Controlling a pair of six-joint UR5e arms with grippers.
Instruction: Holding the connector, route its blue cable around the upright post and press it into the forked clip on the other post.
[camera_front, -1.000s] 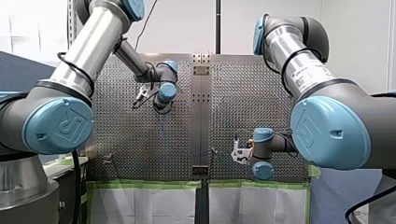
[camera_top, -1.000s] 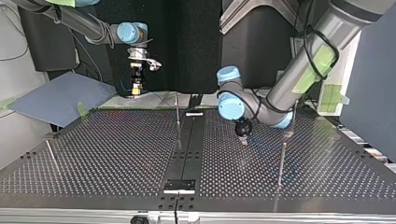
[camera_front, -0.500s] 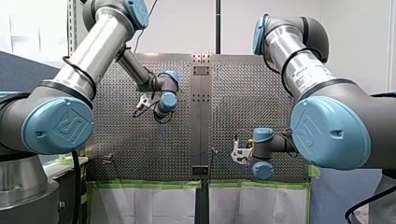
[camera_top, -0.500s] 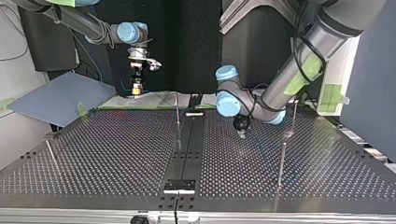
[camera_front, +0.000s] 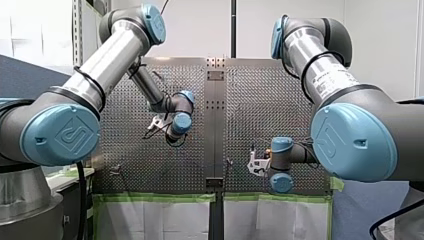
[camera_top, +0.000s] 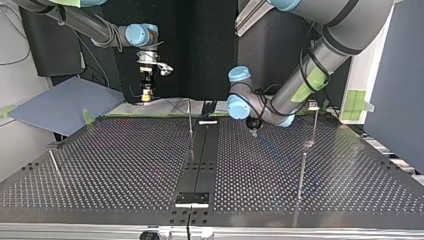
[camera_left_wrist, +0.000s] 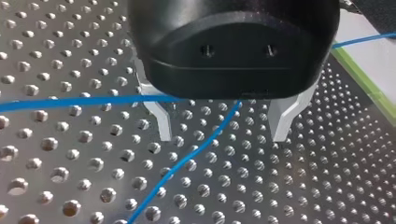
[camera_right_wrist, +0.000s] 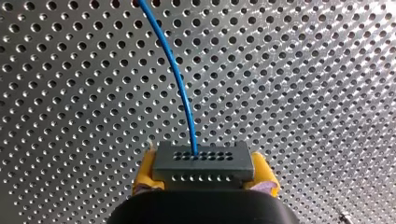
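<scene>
Blue cable crosses beneath left tool.

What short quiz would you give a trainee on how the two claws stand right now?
1. True or false: my right claw is shut on the connector.
2. In the left wrist view, how does my left claw stand to the blue cable? A) shut on it. B) open, with the cable running between its fingers, not gripped. C) open, with no cable in sight.
3. Fill in: the right claw's pads are coloured ____.

Key: 1 true; 2 B; 3 yellow.
</scene>
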